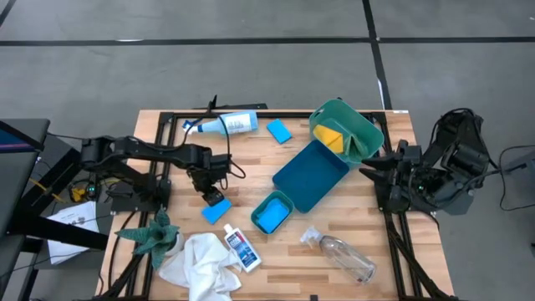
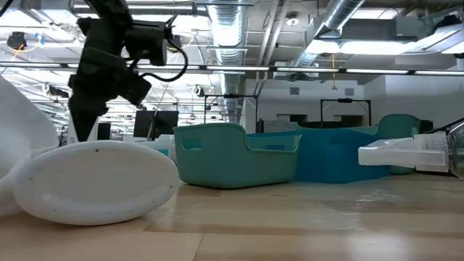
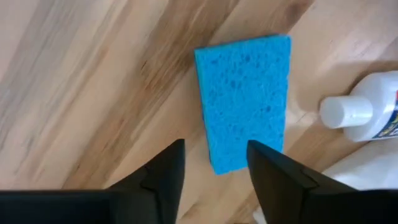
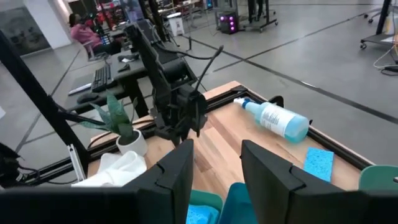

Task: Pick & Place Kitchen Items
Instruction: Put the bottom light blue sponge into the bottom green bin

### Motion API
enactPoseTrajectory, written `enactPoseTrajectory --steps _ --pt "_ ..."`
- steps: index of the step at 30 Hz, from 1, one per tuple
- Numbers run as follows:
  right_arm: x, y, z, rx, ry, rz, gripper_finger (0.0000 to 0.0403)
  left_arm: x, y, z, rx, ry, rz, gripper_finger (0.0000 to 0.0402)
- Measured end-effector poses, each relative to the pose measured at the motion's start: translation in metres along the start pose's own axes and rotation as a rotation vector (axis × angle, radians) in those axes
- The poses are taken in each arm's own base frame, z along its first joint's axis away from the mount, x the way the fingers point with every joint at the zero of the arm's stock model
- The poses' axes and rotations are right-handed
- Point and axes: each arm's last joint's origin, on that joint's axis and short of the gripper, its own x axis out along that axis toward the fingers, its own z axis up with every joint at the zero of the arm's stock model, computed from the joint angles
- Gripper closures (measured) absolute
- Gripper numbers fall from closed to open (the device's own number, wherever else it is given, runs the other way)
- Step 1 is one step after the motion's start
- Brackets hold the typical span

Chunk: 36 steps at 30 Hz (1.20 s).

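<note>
Left gripper point(image 3: 214, 163) jaws spread over a blue sponge point(image 1: 216, 210) lying on the table, unheld. Teal bins at 3 o'clock hold one sponge point(image 1: 269, 220) and the yellow pad point(image 1: 332, 138). Bottles, cloth, another sponge point(image 1: 279, 130) remain. Right gripper point(image 4: 216, 165) waits, part open, empty.

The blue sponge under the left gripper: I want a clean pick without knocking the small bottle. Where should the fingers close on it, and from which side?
Come straight down from above. The blue sponge lies flat on the table, so grip across its narrow width, on the two long edges. The left gripper hangs open over one short end; the middle would likely balance better. The small bottle lies just off one long edge, so keep that finger tight to the sponge.
</note>
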Motion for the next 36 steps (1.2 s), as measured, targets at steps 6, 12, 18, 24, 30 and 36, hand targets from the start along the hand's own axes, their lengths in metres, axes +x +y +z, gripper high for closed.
enactPoseTrajectory --steps 6,12,18,24,30,36 --pt "0.003 0.006 -0.003 0.035 -0.016 -0.023 0.0276 0.017 0.007 -0.004 0.005 -0.012 -0.015 0.0194" --pt "0.006 0.013 -0.007 0.074 -0.029 -0.041 0.0276 0.030 0.011 -0.006 0.010 -0.046 -0.038 0.0207" --pt "0.009 0.020 -0.010 0.092 -0.030 -0.040 0.0276 0.035 0.013 -0.007 0.012 -0.057 -0.044 0.0225" --pt "0.010 0.023 -0.011 0.111 -0.033 -0.044 0.0276 0.044 0.016 -0.012 0.016 -0.055 -0.044 0.0226" --pt "0.010 0.023 -0.011 0.112 -0.036 -0.046 0.0276 0.047 0.012 -0.014 0.043 -0.071 -0.049 0.0227" --pt "0.010 0.022 -0.011 0.105 -0.050 -0.058 0.0276 0.048 0.009 -0.013 0.038 -0.093 -0.062 0.0253"
